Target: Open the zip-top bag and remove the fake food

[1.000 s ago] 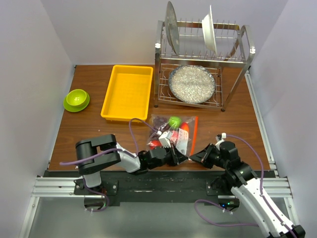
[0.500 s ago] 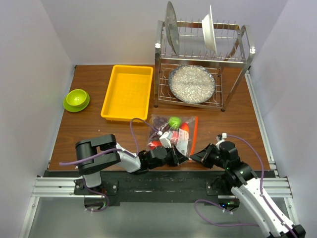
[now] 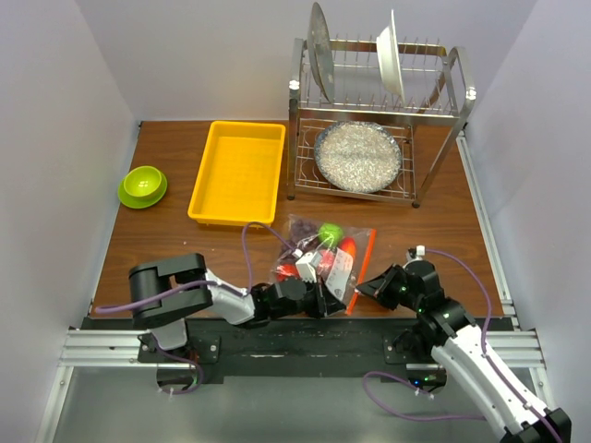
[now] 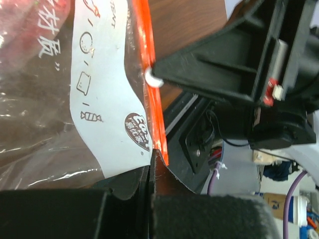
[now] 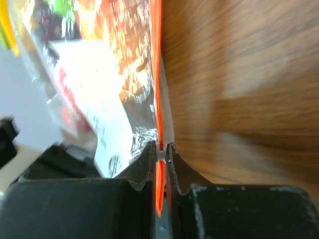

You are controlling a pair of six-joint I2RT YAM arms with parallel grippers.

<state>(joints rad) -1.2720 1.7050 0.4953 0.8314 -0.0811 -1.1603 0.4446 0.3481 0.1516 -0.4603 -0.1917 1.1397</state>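
Four containers are sitting on the wooden surface (image 3: 185,249). A yellow tray (image 3: 238,172) is lying upper left of centre, and a lime-green bowl (image 3: 142,185) is resting at the far left. A metal dish rack (image 3: 294,138) is standing at the upper right, carrying two upright plates (image 3: 319,51) on its top tier and a speckled dish (image 3: 358,156) on its lower tier.

The zip-top bag (image 3: 323,258) is lying at lower centre, just below the rack and tray, and it is holding the fake food. A green round fruit (image 3: 329,230) is showing near its top edge, a dark grape bunch (image 3: 300,228) beside it at the upper left, a red tomato (image 3: 288,270) at the lower left and an orange-red piece (image 3: 348,245) toward the right.

The bag's clear plastic is crinkling and glinting. A white printed label (image 4: 99,99) is covering its lower part, and the orange-red zip strip (image 3: 362,263) is running down its right edge.

The left jaws are pressing together on the bag's bottom corner. The right jaws are pinching the zip strip near its lower end, with a small white tab (image 4: 153,79) showing at their tips.
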